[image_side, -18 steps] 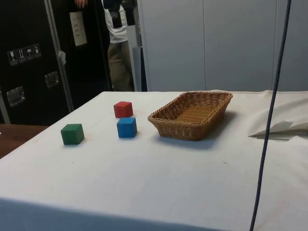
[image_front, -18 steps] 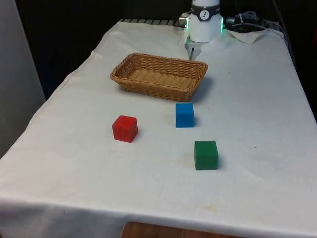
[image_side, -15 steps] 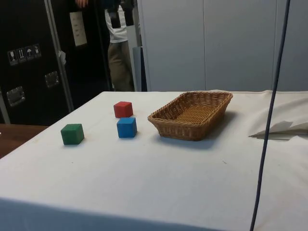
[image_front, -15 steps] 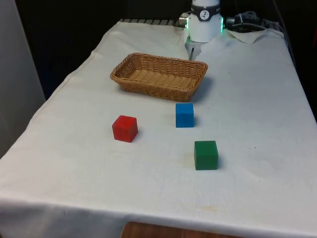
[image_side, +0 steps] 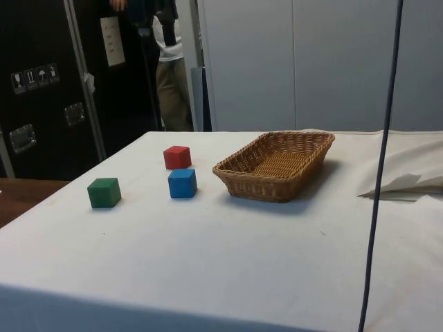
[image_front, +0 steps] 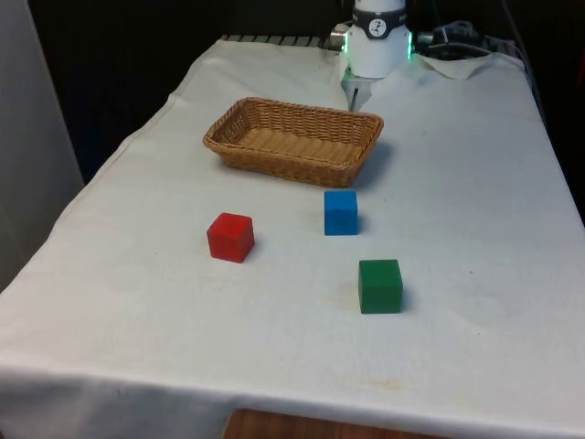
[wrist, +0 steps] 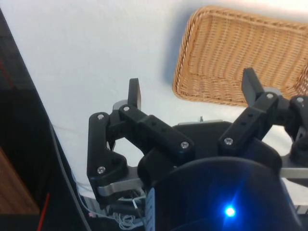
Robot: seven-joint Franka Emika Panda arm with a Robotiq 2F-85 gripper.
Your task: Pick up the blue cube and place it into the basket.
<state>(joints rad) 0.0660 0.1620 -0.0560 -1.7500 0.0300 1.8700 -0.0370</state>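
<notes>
I see my gripper (wrist: 192,91) spread wide above bare cloth, the basket (wrist: 240,57) rim just under one fingertip, blue cube (image_front: 341,212) outside the wrist view

Bystanders on my table: two spare cubes, a cloth; behind it, a visitor

A red cube (image_front: 229,237) sits left of centre in the front view, and a green cube (image_front: 379,285) lies lower right of it, well apart. Both rest on the white cloth (image_front: 475,201). In the side view, a person (image_side: 169,66) stands at the upper left, before dark cabinets (image_side: 41,83), and a thin dark cable (image_side: 379,166) hangs down the right.
</notes>
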